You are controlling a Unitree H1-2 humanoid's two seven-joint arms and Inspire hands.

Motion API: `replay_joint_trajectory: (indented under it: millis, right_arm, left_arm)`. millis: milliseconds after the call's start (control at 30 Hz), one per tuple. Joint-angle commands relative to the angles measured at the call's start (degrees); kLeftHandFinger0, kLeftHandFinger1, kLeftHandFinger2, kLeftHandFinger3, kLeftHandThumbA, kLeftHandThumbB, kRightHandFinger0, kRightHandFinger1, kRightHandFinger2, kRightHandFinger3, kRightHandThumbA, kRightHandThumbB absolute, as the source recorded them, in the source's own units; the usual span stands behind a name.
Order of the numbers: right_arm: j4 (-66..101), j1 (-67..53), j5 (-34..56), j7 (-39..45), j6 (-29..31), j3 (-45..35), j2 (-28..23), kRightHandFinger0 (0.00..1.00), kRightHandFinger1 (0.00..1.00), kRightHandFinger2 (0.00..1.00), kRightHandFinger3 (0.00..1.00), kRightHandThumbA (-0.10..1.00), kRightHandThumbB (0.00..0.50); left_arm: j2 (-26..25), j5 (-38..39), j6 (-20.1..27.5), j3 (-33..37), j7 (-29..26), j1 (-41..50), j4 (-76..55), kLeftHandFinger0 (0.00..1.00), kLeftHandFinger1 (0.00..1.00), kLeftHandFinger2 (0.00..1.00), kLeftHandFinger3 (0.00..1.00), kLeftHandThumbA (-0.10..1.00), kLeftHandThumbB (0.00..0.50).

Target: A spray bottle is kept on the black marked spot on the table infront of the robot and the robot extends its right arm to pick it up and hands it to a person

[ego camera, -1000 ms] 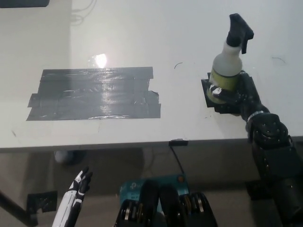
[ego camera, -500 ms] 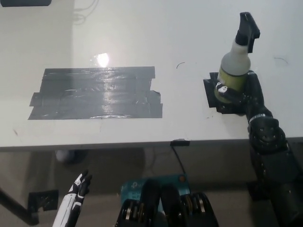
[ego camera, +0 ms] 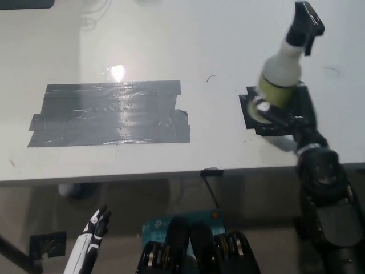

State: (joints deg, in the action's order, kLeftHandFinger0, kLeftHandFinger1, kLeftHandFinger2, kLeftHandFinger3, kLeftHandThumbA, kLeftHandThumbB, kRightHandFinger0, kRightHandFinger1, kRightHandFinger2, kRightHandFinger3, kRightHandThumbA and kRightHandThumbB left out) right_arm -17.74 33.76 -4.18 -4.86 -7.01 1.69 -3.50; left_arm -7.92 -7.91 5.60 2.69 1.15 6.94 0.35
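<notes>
Because the black right hand is wrapped around the lower body of the translucent white plastic spray bottle with a black trigger nozzle, the bottle can sit tilted, its nozzle leaning up and toward the picture's right, with its round base turned partly toward the camera. The grip sits low on the body, over the yellowish band, which leaves the neck and trigger free; that looks like a sensible hold for a handover, since a person could take the upper part without touching the robot's fingers. Bottle and hand are above the small black marked spot on the white surface, at the spot's right side; whether the base is wholly clear of the surface I cannot tell for certain, though its tilt suggests it is being carried by the hand alone. The black forearm rises from the bottom right, reaching over the surface's near edge.

A large patch of grey tape strips lies well apart to the left and plays no part here. The white left hand hangs idle below the surface edge at the lower left, fingers loosely apart and holding nothing. No person is visible, so the handover itself is judged not yet under way.
</notes>
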Motion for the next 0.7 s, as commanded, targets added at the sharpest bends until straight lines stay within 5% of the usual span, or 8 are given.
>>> replay_joint_trajectory:
  millis: [0,100,300,667]
  right_arm:
    - [1.5,6.0,1.6,4.2,-1.8,2.4,3.0,0.01,0.47,0.84,0.86,-0.1,0.121]
    - [-3.3,7.2,1.0,4.4,-2.7,3.1,4.2,0.02,0.53,0.91,0.87,-0.1,0.124]
    - [-14.7,10.3,2.0,3.9,-2.4,1.8,6.6,0.0,0.5,0.86,0.87,-0.1,0.098]
    - [-30.0,15.1,3.2,2.3,2.4,-1.2,7.9,0.08,0.6,0.91,0.89,-0.1,0.088]
  left_arm:
    - [-1.2,-0.4,2.4,0.4,0.9,0.0,-1.1,1.0,1.0,1.0,1.0,1.0,0.22]
    - [-1.2,-0.3,2.0,0.5,1.0,0.1,-1.4,1.0,1.0,1.0,1.0,1.0,0.232]
    - [-1.6,-0.4,2.1,0.6,1.1,-0.2,-1.7,1.0,1.0,1.0,1.0,1.0,0.239]
    - [-2.1,-0.5,1.6,0.8,1.5,-0.7,-2.3,1.0,1.0,1.0,1.0,1.0,0.25]
